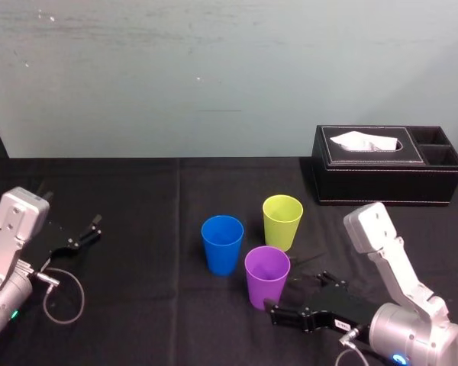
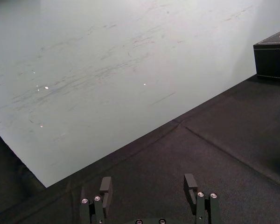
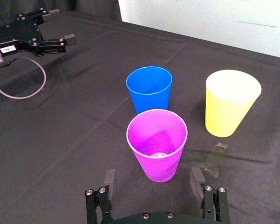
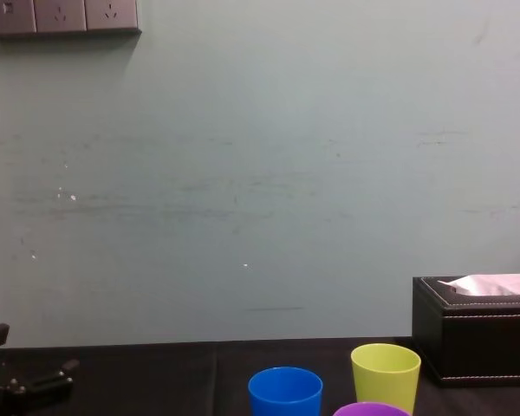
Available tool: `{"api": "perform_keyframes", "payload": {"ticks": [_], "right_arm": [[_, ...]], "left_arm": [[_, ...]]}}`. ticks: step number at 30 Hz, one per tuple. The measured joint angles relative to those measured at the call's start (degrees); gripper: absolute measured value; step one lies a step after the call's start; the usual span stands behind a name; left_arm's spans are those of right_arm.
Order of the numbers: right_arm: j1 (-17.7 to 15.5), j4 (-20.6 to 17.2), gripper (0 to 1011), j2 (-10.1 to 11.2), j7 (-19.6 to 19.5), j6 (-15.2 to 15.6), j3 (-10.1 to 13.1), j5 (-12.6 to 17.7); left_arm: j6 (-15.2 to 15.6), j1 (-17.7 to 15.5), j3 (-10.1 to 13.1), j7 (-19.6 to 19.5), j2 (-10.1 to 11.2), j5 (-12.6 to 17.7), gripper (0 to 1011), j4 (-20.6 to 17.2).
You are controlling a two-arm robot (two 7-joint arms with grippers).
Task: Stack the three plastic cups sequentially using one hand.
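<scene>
Three cups apart, lower centre of head view: blue cup (image 1: 222,242), purple cup (image 1: 266,274), yellow-green cup (image 1: 282,221). Right gripper (image 1: 288,296) lower right, wide open, empty, just beside purple cup. Probably light, slippery, squashable: pinch mid-wall gently. Left gripper (image 1: 91,229) idle, open, left edge.

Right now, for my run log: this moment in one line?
right gripper: open, close beside purple cup | blue cup, yellow-green cup: upright, separate | left gripper: open, parked left
</scene>
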Motion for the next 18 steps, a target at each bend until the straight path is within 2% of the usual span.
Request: {"api": "perform_keyframes", "payload": {"ticks": [18], "right_arm": [[3.3,6.2,1002,-4.6,1.5,-0.9,-1.1,-3.8]], "left_arm": [[0.0,0.0,0.0,0.0,0.0,0.0,1000,0.0]]}}
